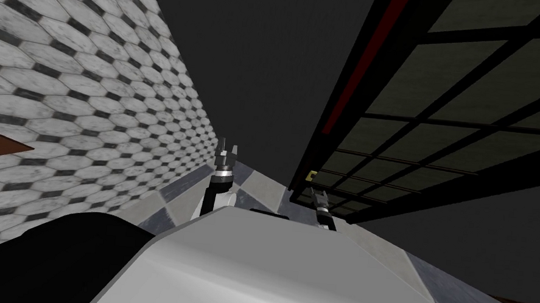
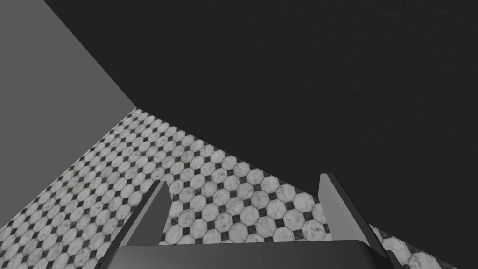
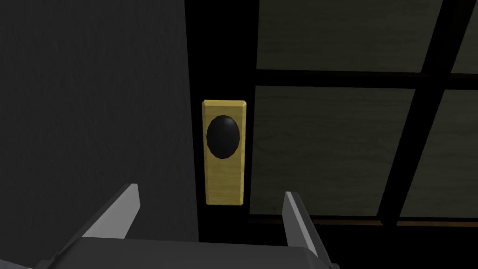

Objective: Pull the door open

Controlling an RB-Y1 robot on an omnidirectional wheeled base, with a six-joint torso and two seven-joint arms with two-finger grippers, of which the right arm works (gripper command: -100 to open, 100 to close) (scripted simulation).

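While spread wide, the right gripper (image 3: pixel 211 190) sits near a black oval knob (image 3: pixel 223 137) on a yellow rectangular plate (image 3: pixel 224 184). The left gripper (image 2: pixel 242 180) gapes too.

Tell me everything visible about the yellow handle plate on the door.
The yellow rectangular handle plate is matte, faintly grained, with bevelled top corners. It stands upright on the black door stile beside dark greenish panes. A black oval knob sits in its upper half. The open right gripper points at it, apparently short of contact.
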